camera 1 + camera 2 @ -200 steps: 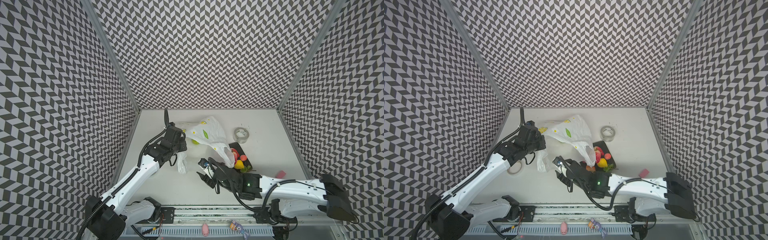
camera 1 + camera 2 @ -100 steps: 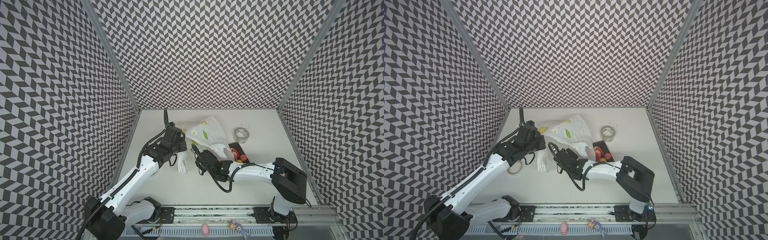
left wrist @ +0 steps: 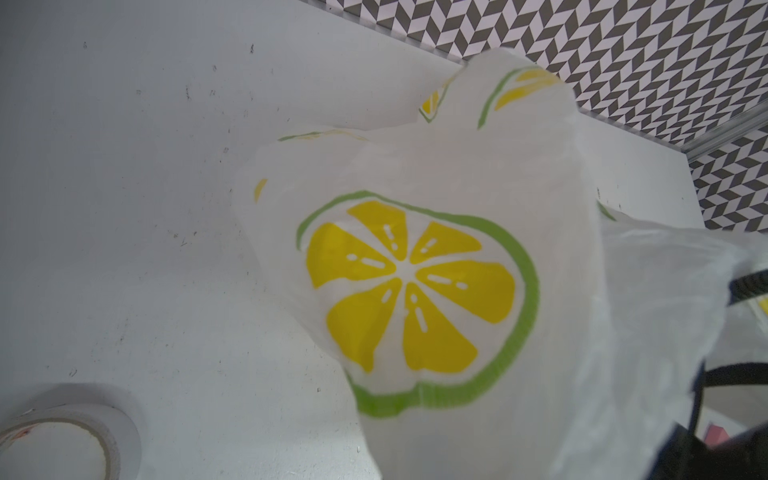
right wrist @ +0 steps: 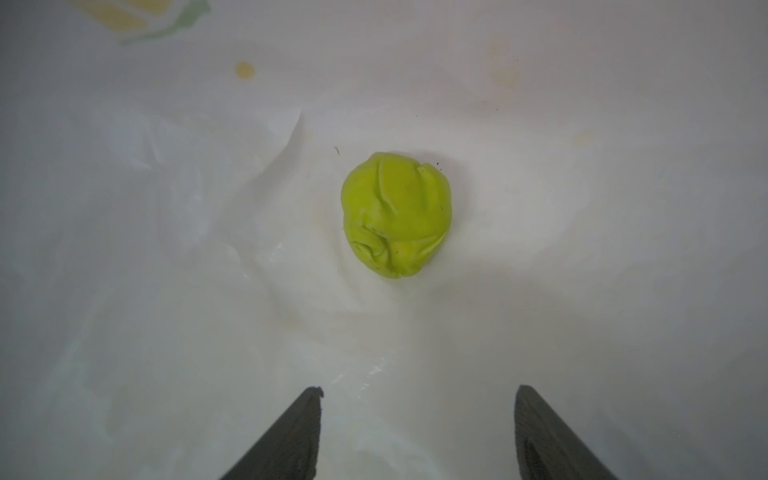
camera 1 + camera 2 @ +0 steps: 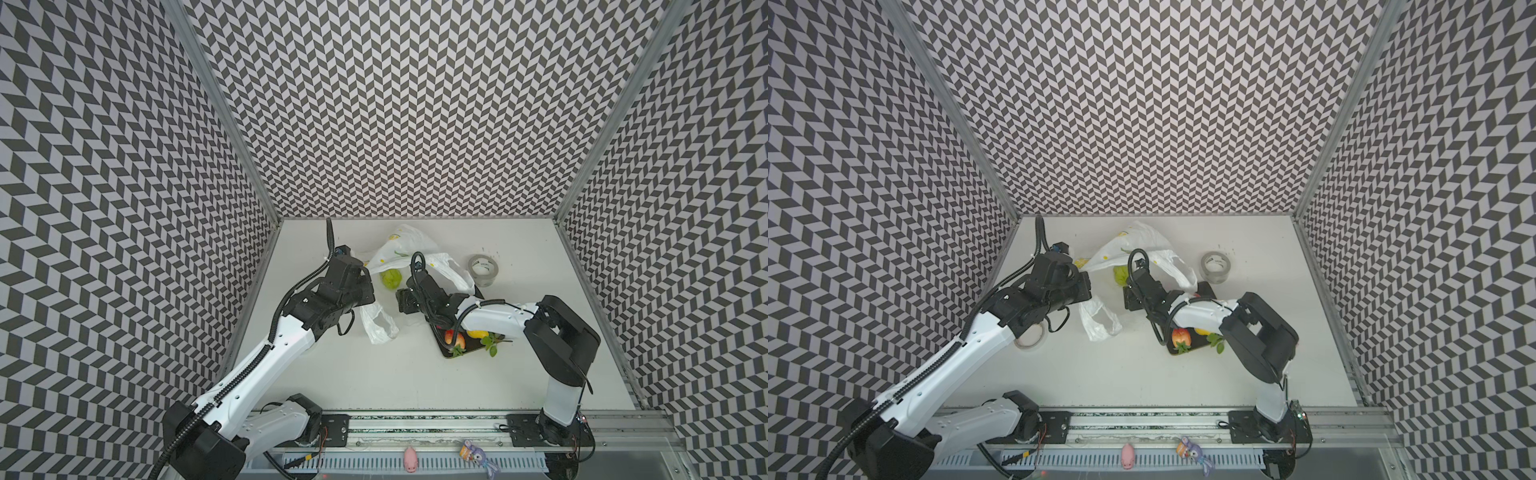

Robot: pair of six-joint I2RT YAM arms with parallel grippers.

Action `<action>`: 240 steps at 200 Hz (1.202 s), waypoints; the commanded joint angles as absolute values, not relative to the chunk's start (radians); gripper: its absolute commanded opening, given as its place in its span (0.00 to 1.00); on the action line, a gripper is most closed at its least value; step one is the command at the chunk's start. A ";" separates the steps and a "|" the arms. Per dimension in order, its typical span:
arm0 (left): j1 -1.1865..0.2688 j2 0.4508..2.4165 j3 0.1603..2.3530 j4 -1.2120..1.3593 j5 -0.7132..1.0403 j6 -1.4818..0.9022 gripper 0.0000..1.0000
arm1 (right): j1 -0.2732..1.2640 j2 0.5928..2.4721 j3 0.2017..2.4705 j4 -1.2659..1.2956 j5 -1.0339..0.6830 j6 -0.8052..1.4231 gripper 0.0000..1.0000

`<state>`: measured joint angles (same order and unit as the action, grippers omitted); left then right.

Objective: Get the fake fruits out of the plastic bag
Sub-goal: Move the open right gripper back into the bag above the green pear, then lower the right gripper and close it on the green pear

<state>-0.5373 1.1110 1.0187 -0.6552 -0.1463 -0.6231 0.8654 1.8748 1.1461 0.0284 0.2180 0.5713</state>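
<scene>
The plastic bag (image 5: 401,248), white with lemon-slice prints, lies at the back of the table, its mouth held up. My left gripper (image 5: 365,274) is shut on the bag's edge; in the left wrist view the bag (image 3: 415,291) hides the jaws. A loose handle (image 5: 376,326) hangs below the gripper. A green pear (image 5: 391,278) (image 4: 397,214) lies inside the bag. My right gripper (image 5: 401,300) (image 4: 419,387) is at the bag's mouth, open and empty, a short way from the pear. More fake fruits, a red one (image 5: 455,338) and a lemon (image 5: 478,333), rest on the dark tray (image 5: 446,353).
A grey tape roll (image 5: 482,270) stands behind the tray, at the back right. A second tape roll (image 5: 1030,340) (image 3: 62,440) lies under my left arm. Patterned walls close off the table on three sides.
My right gripper has moved a short way to the bag's mouth. The left arm has not moved.
</scene>
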 commanded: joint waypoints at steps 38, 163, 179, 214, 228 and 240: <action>-0.552 1.100 0.981 -0.631 -0.121 -0.616 0.00 | 0.853 1.972 1.243 0.171 0.186 0.900 0.85; -0.552 1.092 0.916 -0.653 -0.095 -0.578 0.00 | 0.836 2.199 1.462 0.180 0.290 1.086 0.93; -0.552 1.097 0.916 -0.653 -0.097 -0.569 0.00 | 0.836 2.233 1.516 0.131 0.311 1.092 0.94; -0.551 1.100 0.913 -0.646 -0.090 -0.574 0.00 | 0.836 2.275 1.572 0.099 0.377 1.100 0.99; -0.551 1.103 0.909 -0.638 -0.077 -0.580 0.00 | 0.836 2.294 1.604 0.069 0.405 1.093 1.00; -0.554 1.106 0.907 -0.635 -0.075 -0.581 0.00 | 0.836 2.310 1.620 0.058 0.431 1.089 1.00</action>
<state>-0.5495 1.1000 0.9207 -0.6502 -0.0902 -0.5800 0.8383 2.2696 1.5742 0.0864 0.3462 1.0748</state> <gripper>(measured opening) 0.047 0.995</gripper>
